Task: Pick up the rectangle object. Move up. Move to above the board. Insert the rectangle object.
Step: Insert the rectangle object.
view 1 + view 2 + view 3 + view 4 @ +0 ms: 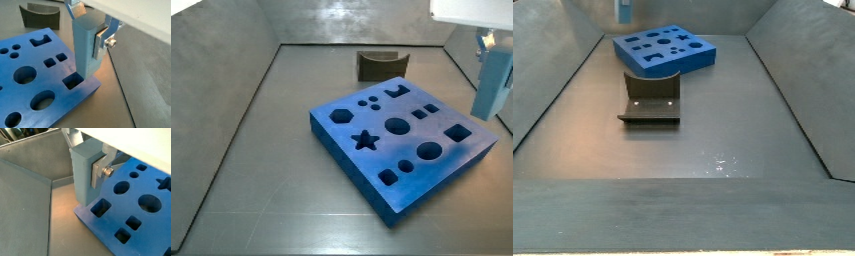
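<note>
My gripper [90, 36] is shut on the rectangle object [83, 50], a pale light-blue bar held upright by its upper part. The silver fingers [100, 42] clamp its two sides; this also shows in a wrist view [85, 163]. The bar's lower end hangs at the corner of the board [40, 65], right beside a square hole [72, 80] near the board's edge. The board is a thick bright-blue slab with dark shaped holes. In a side view the bar [492, 85] stands over the board's [398, 140] right corner. In a side view the bar [623, 12] is behind the board [663, 50].
The dark fixture [378, 65] stands on the floor beside the board and shows in a side view [651, 100] and a wrist view [39, 15]. Grey sloped walls [225, 60] enclose the floor. A wall seam [50, 180] runs close to the bar.
</note>
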### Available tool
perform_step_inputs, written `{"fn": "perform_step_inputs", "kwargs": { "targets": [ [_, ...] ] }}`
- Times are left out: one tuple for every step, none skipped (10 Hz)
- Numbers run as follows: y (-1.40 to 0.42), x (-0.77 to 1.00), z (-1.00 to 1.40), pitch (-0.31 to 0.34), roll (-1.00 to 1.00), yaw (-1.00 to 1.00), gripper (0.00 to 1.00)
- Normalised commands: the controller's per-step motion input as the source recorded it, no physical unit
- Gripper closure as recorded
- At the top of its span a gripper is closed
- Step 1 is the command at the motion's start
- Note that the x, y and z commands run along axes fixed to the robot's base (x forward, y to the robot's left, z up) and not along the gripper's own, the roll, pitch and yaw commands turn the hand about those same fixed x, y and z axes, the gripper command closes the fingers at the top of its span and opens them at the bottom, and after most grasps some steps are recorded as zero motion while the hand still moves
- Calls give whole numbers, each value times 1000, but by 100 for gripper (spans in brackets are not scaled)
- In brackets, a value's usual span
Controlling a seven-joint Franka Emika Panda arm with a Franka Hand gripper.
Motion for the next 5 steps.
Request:
{"fn": "perform_step_inputs", "kwargs": {
  "targets": [
    [-77, 0, -531, -169, 346, 0, 100],
    [-209, 0, -860, -169, 469, 0, 100],
    [0, 0, -34, -31, 0, 0, 100],
    [0, 0, -54, 3, 20, 0, 100],
    [17, 0, 0, 0, 0, 0, 100]
  ]
}}
